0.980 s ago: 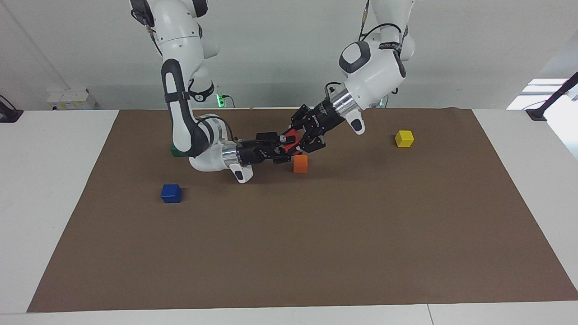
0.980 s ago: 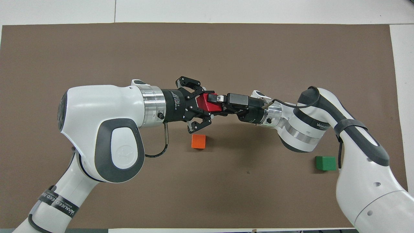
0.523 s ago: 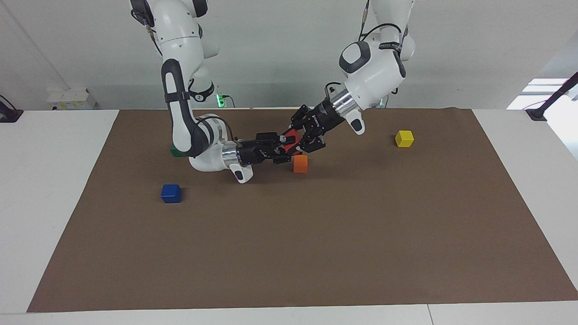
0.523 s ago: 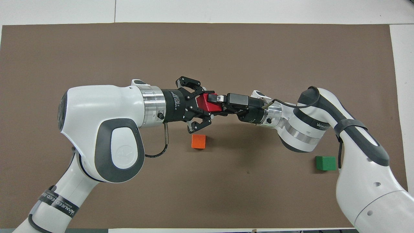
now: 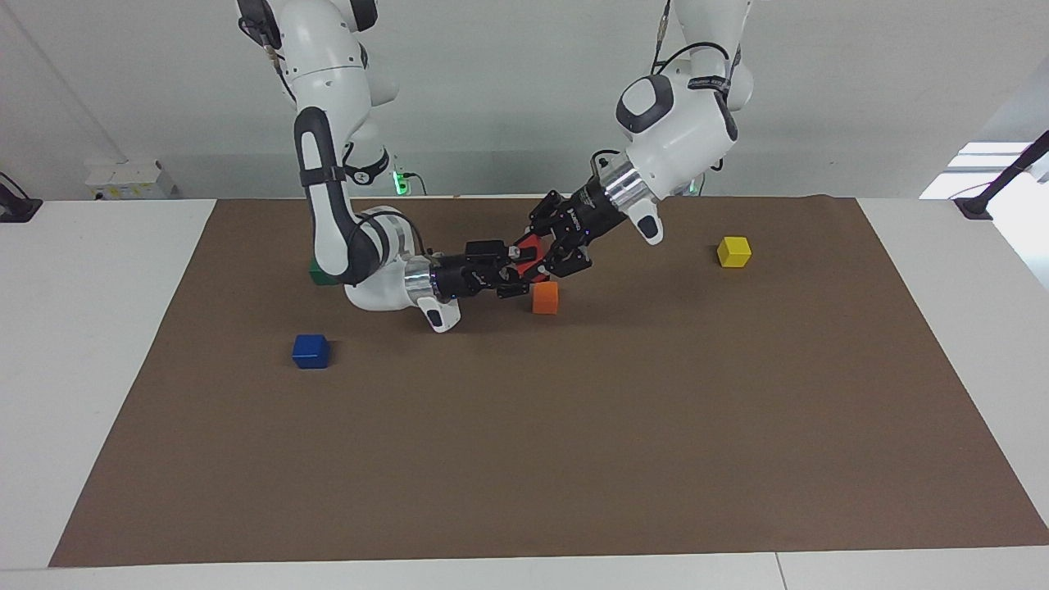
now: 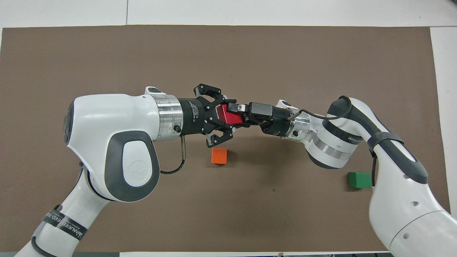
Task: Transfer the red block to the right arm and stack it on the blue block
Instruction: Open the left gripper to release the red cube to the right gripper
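Observation:
The red block [image 6: 227,114] is up in the air over the mat's middle, between the two grippers; it also shows in the facing view [image 5: 530,248]. My right gripper [image 6: 238,115] is shut on it, and shows in the facing view too [image 5: 518,272]. My left gripper [image 6: 222,117] is still closed about the block, its fingers only just starting to let go. The blue block [image 5: 311,351] sits on the mat toward the right arm's end, farther from the robots than the grippers. In the overhead view it is hidden under the right arm.
An orange cube [image 5: 545,297] [image 6: 219,156] sits on the brown mat [image 5: 574,426] just below the grippers. A green cube [image 6: 359,179] lies near the right arm's base. A yellow cube [image 5: 733,251] lies toward the left arm's end.
Almost nothing. The right wrist has shifted slightly with the red block still in its grip. The left gripper's fingers are just starting to open.

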Controlling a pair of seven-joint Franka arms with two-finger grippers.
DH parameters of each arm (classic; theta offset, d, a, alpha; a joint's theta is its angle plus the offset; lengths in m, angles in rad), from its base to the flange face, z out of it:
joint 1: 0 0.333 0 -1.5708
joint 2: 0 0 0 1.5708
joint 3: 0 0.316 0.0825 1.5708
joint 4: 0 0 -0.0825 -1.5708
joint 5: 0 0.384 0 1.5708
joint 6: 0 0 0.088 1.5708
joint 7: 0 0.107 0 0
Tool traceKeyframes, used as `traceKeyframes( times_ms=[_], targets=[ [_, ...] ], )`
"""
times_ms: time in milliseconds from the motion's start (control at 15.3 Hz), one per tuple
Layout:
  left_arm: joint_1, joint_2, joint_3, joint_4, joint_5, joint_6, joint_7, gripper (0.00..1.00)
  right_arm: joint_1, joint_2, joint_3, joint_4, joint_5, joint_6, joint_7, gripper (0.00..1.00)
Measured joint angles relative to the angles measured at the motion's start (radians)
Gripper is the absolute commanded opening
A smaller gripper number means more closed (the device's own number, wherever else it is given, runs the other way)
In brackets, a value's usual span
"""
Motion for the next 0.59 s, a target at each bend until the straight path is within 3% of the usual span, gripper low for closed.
traceKeyframes(
  times_ms=[588],
  targets=[
    [-0.015, -0.011, 0.01, 0.0, 0.001, -0.007, 0.003, 1.0, 0.016, 0.0, 0.001, 0.002, 0.002, 0.012, -0.004, 0.0]
  ],
)
